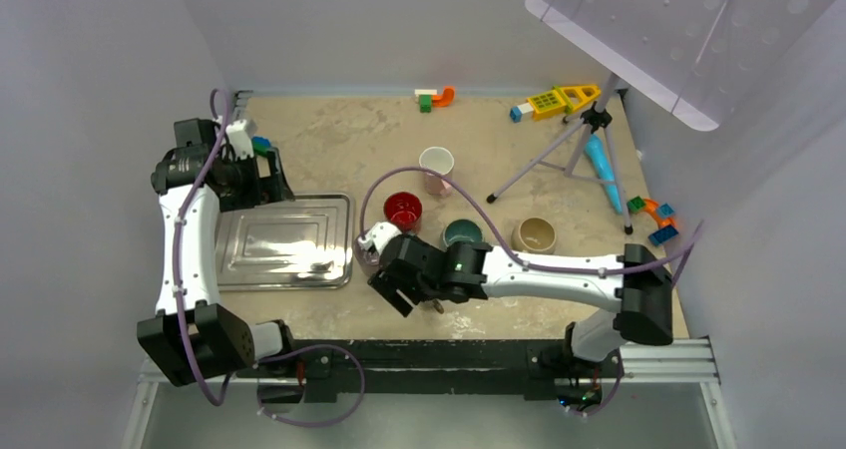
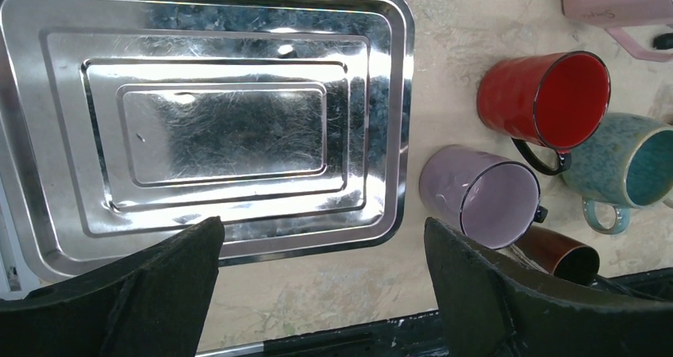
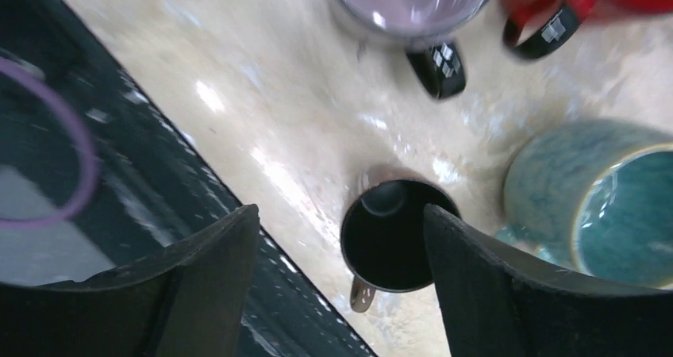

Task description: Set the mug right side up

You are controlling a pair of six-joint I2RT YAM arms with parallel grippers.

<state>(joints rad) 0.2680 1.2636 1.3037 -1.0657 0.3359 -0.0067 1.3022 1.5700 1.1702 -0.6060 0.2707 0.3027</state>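
Note:
A dark brown mug (image 3: 393, 234) stands upright on the table near its front edge, its black inside facing up and its handle toward the edge. My right gripper (image 3: 340, 212) hangs just above it, open; the mug sits between the fingers, closer to the right one, and is not gripped. From the top view the right gripper (image 1: 407, 294) covers most of this mug. The left wrist view catches the same mug (image 2: 565, 254) at its lower right. My left gripper (image 2: 321, 230) is open and empty over the far side of the metal tray (image 2: 389, 135).
A lilac mug (image 2: 480, 194), a red mug (image 2: 548, 99) and a teal mug (image 2: 635, 166) stand close behind the brown one. A pink mug (image 1: 436, 165) and a beige mug (image 1: 534, 234) are farther off. A tripod (image 1: 589, 135) and toy blocks (image 1: 551, 100) occupy the back right.

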